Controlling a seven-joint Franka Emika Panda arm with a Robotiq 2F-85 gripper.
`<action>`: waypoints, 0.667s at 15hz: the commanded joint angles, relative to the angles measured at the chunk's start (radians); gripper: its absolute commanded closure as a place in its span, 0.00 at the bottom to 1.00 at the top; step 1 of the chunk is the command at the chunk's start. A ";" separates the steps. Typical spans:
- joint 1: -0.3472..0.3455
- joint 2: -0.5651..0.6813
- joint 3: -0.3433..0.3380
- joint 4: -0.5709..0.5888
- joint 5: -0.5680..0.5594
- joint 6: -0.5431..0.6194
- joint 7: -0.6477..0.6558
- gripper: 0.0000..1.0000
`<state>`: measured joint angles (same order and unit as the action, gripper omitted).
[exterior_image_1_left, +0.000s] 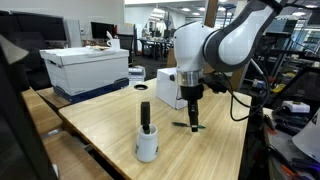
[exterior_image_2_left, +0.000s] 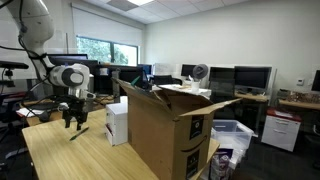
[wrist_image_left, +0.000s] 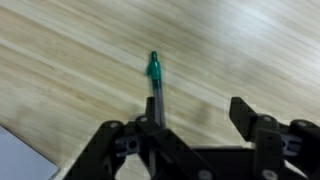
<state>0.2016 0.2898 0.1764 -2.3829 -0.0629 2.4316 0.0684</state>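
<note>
The tool (wrist_image_left: 197, 108) is released, jaws wide, low over the table (exterior_image_1_left: 100, 125). The pen (wrist_image_left: 154, 80) lies flat beneath it, beside one finger, its green cap pointing ahead. By my reading it is not yet gripped, so closing and lifting remain.

The pincer (exterior_image_2_left: 75, 120) hangs over the wooden table (exterior_image_2_left: 60, 160), near a large open cardboard box (exterior_image_2_left: 165, 135).

White arm (exterior_image_1_left: 215, 45) with smooth, bulbous joints; a black cable (exterior_image_1_left: 236, 100) loops off it; black, angular two-fingered gripper (exterior_image_1_left: 192, 108)
</note>
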 joint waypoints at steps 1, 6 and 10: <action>-0.005 0.002 0.018 -0.006 0.031 0.068 -0.040 0.00; -0.003 0.034 0.014 0.017 0.009 0.135 -0.044 0.00; -0.011 0.075 0.007 0.064 0.012 0.145 -0.058 0.00</action>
<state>0.2007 0.3293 0.1875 -2.3515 -0.0591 2.5543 0.0543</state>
